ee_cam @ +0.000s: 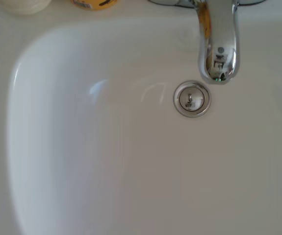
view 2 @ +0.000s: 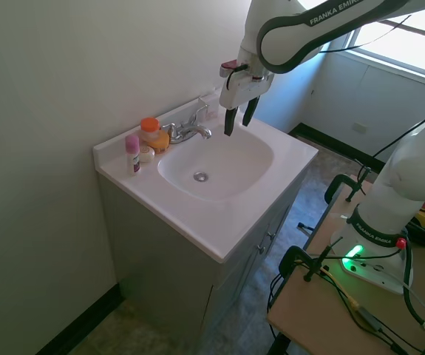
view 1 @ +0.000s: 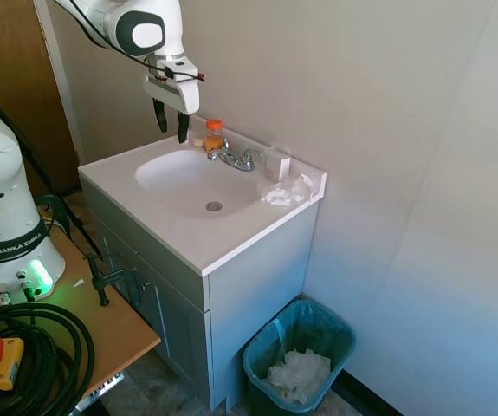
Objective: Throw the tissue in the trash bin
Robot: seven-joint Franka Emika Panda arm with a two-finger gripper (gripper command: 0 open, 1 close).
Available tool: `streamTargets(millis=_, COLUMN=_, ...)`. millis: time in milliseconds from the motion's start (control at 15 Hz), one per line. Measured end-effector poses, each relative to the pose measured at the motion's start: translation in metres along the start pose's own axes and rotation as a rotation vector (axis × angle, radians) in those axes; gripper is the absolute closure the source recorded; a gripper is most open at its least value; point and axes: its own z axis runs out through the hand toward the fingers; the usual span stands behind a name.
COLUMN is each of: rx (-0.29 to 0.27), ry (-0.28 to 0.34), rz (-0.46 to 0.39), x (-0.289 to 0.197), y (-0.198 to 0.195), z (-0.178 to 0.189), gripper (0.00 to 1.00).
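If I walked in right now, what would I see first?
You'd first see the big white robot arm, its gripper hanging open and empty above the white sink, near the shiny faucet. Then a small crumpled tissue lying on the counter corner beside the faucet. Down on the floor next to the cabinet stands a teal trash bin with crumpled white paper already inside.

The tissue [view 1: 286, 191] lies on the vanity top's [view 1: 223, 247] back corner, beside the faucet [view 1: 234, 158]. The trash bin [view 1: 299, 361] stands on the floor below that corner, paper [view 1: 299, 374] inside.
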Motion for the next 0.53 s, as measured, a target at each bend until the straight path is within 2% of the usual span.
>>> streamTargets(millis=133, rx=-0.001, ry=0.012, rz=-0.003, x=0.001, y=0.000, z=0.000, gripper=0.00)
streamTargets(millis=267, rx=0.034, ry=0.065, rz=0.026, x=0.014, y=0.002, z=-0.006, gripper=0.00)
streamTargets(millis=533, rx=0.129, ry=0.189, rz=0.199, x=0.087, y=0.049, z=-0.019, gripper=0.00)
